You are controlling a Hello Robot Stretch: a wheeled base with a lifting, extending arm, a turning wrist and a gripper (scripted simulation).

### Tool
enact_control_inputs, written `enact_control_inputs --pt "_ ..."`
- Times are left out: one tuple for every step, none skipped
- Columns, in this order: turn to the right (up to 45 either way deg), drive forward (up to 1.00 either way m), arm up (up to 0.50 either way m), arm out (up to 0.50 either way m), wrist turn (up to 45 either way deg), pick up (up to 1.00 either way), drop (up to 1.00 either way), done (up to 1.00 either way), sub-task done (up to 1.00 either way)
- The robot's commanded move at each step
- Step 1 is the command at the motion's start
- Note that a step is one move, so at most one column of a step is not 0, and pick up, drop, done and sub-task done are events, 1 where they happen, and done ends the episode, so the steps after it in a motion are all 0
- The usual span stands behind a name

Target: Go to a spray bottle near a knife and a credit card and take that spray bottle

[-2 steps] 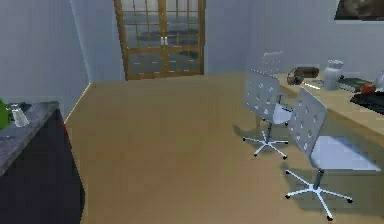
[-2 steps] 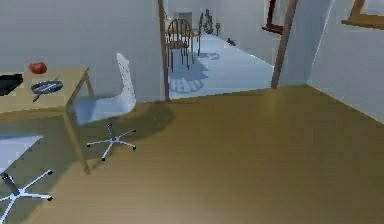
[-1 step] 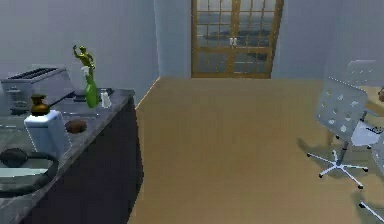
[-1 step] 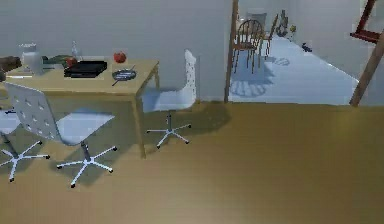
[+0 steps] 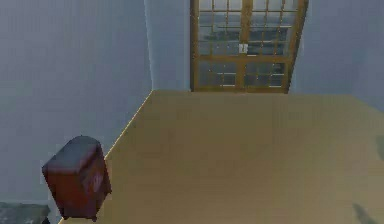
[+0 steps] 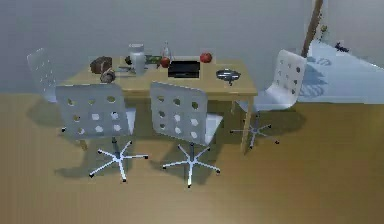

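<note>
A light wooden table point(image 6: 150, 88) stands out on the arm side view's upper middle, by a grey wall. On its top I see a slim pale bottle-like shape point(image 6: 166, 50), too small to name surely. Beside it are a white pot point(image 6: 135, 52), a brown loaf-like lump point(image 6: 101, 67), a flat black item point(image 6: 184, 69), a red round fruit point(image 6: 207, 57) and a grey dish point(image 6: 229, 74). I cannot make out a knife or a card among them.
White swivel chairs with holes stand around the table: two on the near side point(image 6: 96, 113) point(image 6: 182, 115), one at each end point(image 6: 283, 82) point(image 6: 42, 68). The forward view has a wood-framed glass door point(image 5: 248, 45), a dark red cabinet point(image 5: 78, 176) and open tan floor point(image 5: 250, 150).
</note>
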Motion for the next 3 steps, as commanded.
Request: enact_control_inputs --pt "-39.0 0.0 0.0 0.0 0.0 0.0 0.0 0.0 0.0" --pt "0.0 0.05 0.0 0.0 0.0 0.0 0.0 0.0 0.0" --pt "-45.0 0.0 0.0 0.0 0.0 0.0 0.0 0.0 0.0"
